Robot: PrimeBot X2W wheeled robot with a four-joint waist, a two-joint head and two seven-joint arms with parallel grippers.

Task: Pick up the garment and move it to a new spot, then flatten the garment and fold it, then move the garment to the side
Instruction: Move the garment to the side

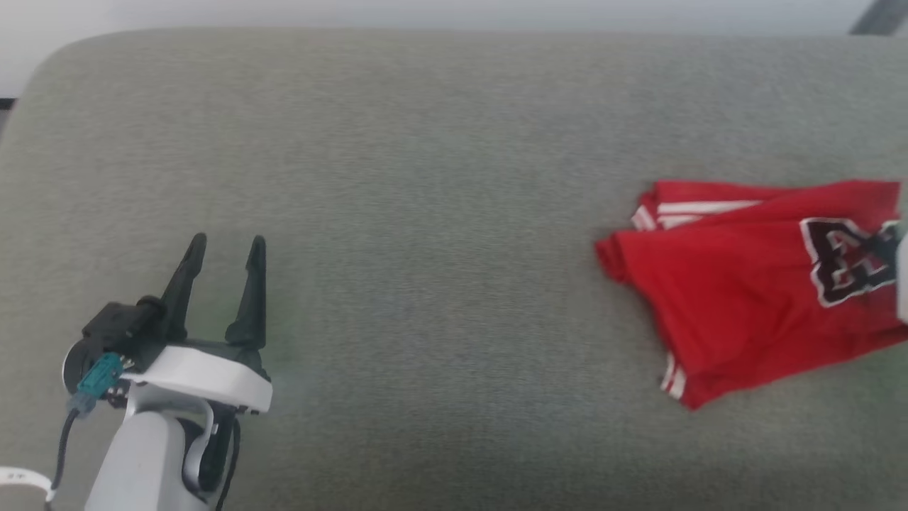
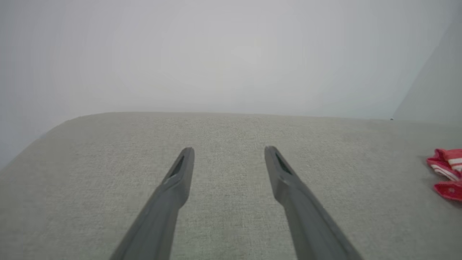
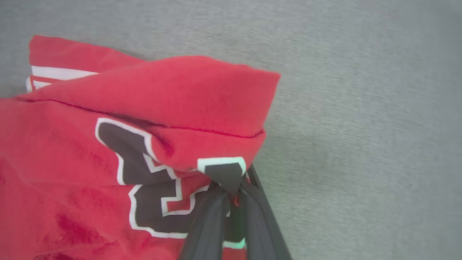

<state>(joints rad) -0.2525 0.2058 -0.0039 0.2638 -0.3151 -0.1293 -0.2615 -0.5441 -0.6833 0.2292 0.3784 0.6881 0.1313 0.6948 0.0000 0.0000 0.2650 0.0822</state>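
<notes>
A broad grey-green cloth-covered table top, coarsely woven and rounded at its corners, is stretching out beneath a pale wall (image 2: 231, 54). The jersey (image 1: 738, 298), soft red cloth with white-striped trim and a black, white-edged number, is lying crumpled in loose folds on the table's right side. The right gripper (image 3: 232, 189) is pinching a fold at the number, its dark fingers closed on the cloth. The left gripper (image 1: 228, 241) is hanging well apart to the left, its slim tapered fingers spread wide and holding nothing.

The garment (image 1: 745, 298) runs off the head view's right edge, its black number (image 1: 844, 262) partly folded under. Red cloth swallows the fingertips of the right gripper (image 3: 232, 189).
</notes>
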